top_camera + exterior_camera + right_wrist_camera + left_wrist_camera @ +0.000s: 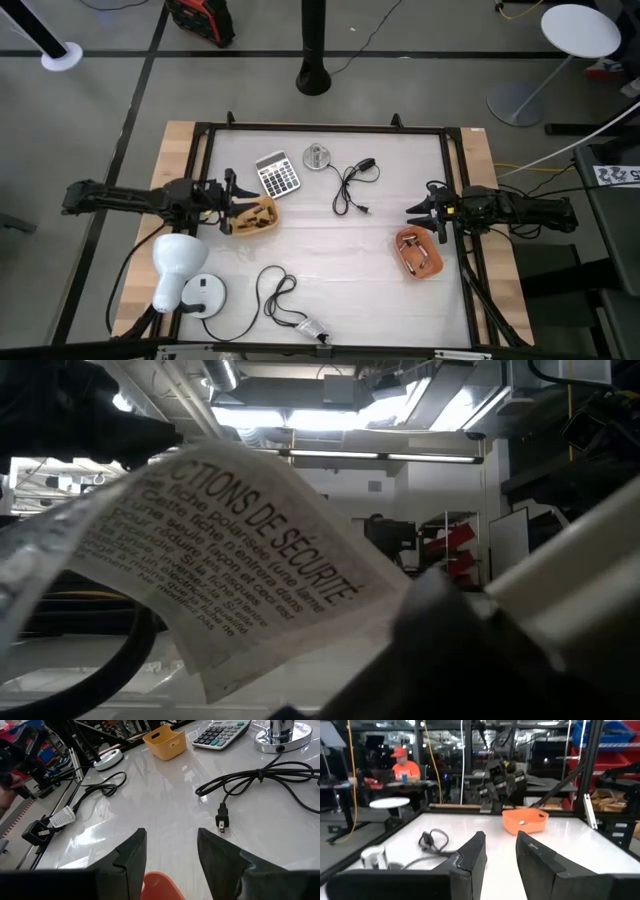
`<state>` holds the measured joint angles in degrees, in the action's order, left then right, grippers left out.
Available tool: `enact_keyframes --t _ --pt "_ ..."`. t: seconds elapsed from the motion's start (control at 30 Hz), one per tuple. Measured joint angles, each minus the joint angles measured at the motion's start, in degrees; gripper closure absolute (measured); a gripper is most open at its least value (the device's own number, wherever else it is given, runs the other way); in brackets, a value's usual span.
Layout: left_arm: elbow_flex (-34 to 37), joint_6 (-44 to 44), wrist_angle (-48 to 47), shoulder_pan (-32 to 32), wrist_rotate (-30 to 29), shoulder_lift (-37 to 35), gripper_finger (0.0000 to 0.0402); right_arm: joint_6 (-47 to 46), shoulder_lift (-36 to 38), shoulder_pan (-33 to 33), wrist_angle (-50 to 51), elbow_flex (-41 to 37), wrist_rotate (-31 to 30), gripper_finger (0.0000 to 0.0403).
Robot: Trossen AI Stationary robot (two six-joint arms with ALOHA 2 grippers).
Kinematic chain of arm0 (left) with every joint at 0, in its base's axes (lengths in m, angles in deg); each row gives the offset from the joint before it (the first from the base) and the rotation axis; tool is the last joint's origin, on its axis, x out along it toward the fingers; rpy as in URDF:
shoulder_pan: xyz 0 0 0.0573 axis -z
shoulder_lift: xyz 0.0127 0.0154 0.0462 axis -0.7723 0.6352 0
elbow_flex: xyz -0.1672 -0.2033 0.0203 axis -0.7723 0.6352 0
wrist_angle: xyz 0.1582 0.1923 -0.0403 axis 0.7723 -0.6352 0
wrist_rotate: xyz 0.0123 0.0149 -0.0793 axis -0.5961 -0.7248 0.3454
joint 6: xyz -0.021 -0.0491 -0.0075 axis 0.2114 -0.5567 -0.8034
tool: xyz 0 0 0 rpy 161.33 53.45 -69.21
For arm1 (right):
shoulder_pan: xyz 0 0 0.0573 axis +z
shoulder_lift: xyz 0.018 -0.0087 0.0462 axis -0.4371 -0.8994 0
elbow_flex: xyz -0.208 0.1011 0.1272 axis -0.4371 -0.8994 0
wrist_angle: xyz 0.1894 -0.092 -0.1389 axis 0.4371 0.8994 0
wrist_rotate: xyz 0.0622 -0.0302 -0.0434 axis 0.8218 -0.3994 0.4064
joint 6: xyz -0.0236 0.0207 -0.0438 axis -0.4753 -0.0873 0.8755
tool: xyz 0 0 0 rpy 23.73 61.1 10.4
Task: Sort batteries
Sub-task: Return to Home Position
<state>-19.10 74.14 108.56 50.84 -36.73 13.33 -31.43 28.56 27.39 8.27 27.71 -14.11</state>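
Batteries (258, 215) in yellow bin (272, 210) left and orange bin (402, 243) right, left gripper (238, 205) agape at first, right gripper (415, 215) agape just beyond second, calculator (278, 175) and cable (350, 188) far, tag (230, 550) blocking low view

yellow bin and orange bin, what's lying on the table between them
Nothing: in the high view the table between the yellow bin and the orange bin is bare; a black cable lies just off that line.
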Motion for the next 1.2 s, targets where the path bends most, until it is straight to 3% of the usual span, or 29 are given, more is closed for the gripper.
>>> enact_keyframes --t 0.53,0.73,1.2 --pt "0.02 -1.17 -17.56 -2.73 -2.06 -17.80 0.0304 -0.01 0.01 0.01 0.01 0.00 0.00 0.0233" --pt "0.02 -2.88 -18.96 -3.99 -4.90 -17.51 0.0304 -0.02 0.00 0.00 0.00 0.00 0.00 0.0233" --pt "0.02 -3.73 -19.01 -4.46 -5.11 -17.22 0.0304 0.00 0.02 0.01 0.00 0.00 -0.02 0.0233"
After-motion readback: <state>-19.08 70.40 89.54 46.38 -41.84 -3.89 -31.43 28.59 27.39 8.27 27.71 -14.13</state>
